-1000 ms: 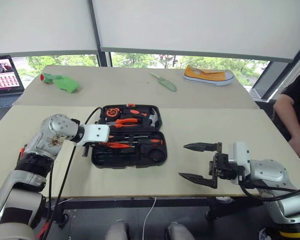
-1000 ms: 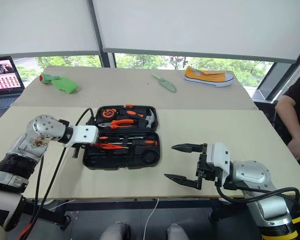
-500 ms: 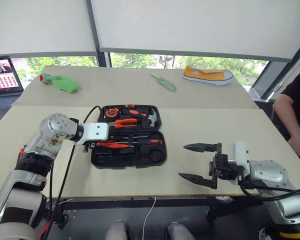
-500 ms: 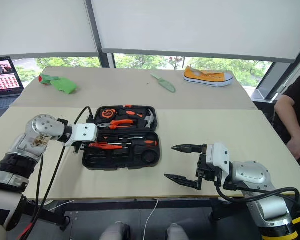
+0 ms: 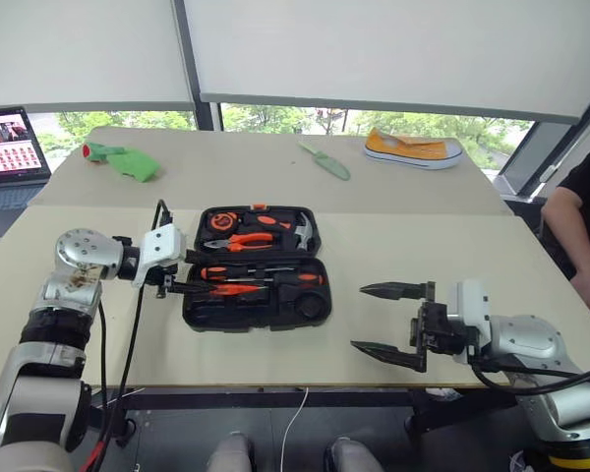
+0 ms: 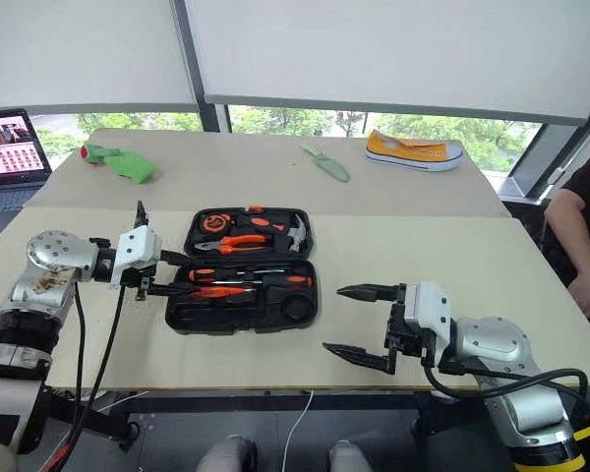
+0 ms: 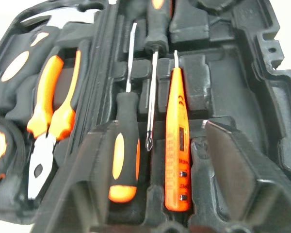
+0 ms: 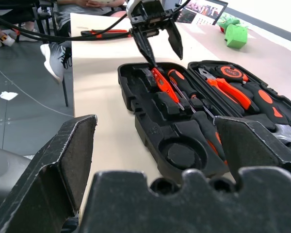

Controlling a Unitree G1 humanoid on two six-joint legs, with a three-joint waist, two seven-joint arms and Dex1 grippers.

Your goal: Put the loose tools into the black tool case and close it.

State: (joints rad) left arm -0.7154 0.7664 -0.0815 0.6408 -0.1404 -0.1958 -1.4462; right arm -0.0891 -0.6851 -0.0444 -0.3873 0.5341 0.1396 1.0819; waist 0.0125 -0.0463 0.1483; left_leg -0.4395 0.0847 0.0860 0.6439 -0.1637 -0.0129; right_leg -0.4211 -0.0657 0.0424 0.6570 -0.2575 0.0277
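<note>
Black tool case (image 5: 256, 279) lies open, orange-black tools slotted inside.

An office or lab room is being shown: pale worktops (image 5: 393, 246) are being set before wide windows (image 5: 275, 118) half covered by roller blinds (image 5: 393, 49), with a laptop (image 5: 10, 157) standing open at the far left corner.

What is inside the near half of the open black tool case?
In the near half of the black tool case lie two black-orange screwdrivers and a thin orange screwdriver, each in a slot. Other slots look empty. The left gripper's fingers cover part of the left edge.
</note>
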